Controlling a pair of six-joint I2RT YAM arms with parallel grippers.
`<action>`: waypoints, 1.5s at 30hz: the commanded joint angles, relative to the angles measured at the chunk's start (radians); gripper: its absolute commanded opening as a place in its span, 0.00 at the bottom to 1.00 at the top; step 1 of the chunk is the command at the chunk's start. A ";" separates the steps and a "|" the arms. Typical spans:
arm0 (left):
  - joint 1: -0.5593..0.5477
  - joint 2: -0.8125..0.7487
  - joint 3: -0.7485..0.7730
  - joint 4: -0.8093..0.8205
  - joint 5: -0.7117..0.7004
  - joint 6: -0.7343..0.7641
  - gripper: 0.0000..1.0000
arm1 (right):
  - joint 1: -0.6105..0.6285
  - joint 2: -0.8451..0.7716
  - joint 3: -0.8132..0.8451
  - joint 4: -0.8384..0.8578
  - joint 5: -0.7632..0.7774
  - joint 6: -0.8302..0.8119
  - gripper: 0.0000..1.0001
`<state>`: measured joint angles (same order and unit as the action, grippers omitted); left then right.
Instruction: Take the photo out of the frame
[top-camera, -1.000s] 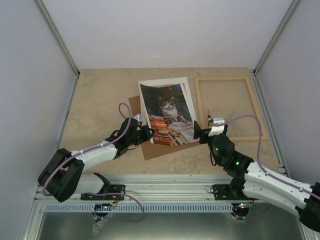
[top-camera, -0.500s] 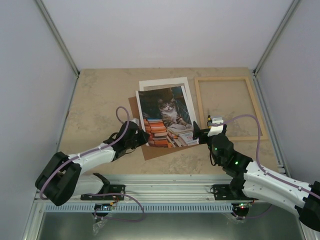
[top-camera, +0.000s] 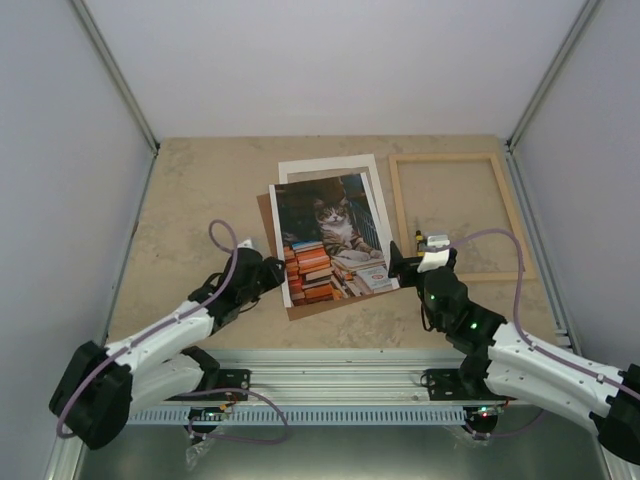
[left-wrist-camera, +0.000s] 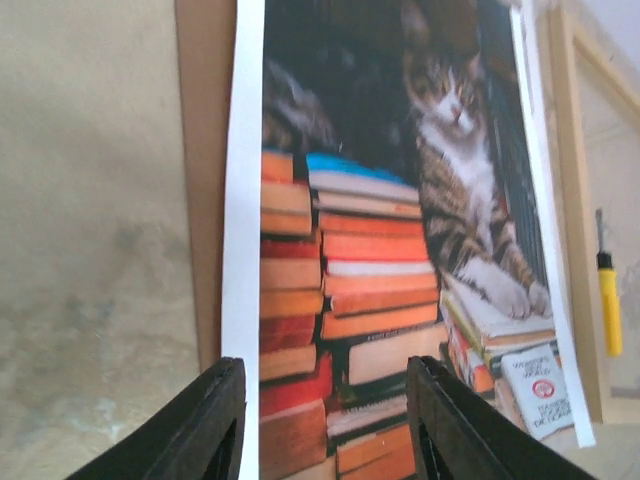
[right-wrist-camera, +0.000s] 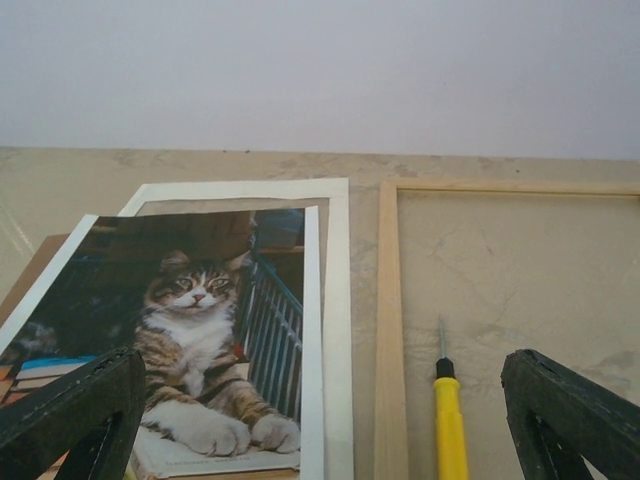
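**A:** The left fingers (left-wrist-camera: 210, 425) stand spread now; a second ago they were pressed together on the near left corner of the rectangular colour photo (top-camera: 330, 238) of a tabby cat among orange-red books.

**B:** So they've let it go?

**A:** Looks so. The print was held up at a slant. Now it lies flat, face up, on the brown fibreboard backing board (left-wrist-camera: 205, 150) and the blank white mat sheet (top-camera: 325, 166), about mid-tabletop (top-camera: 200, 190). The left arm has drawn back toward the near left.

**B:** And the thin pale wooden frame (top-camera: 445, 157)?

**A:** It lies flat toward the right edge, just beside the mat. Only a yellow-handled screwdriver (right-wrist-camera: 450, 430) sits inside it, near its left rail.

**B:** The right fingers (right-wrist-camera: 575, 410)?

**A:** Spread wide, pinching nothing, near the photo's near right corner.

**B:** Then the photo is out. I'd judge the task all but finished.
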<state>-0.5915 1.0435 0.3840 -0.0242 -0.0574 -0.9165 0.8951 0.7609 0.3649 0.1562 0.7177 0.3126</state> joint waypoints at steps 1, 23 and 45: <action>0.007 -0.124 -0.008 -0.090 -0.162 0.009 0.49 | -0.007 -0.050 0.010 -0.042 0.093 0.044 0.98; 0.007 -0.650 -0.120 -0.059 -0.565 0.188 0.99 | -0.007 -0.245 -0.149 0.138 0.211 -0.124 0.98; 0.007 -0.610 -0.121 -0.050 -0.539 0.198 0.99 | -0.008 -0.247 -0.179 0.186 0.207 -0.150 0.98</action>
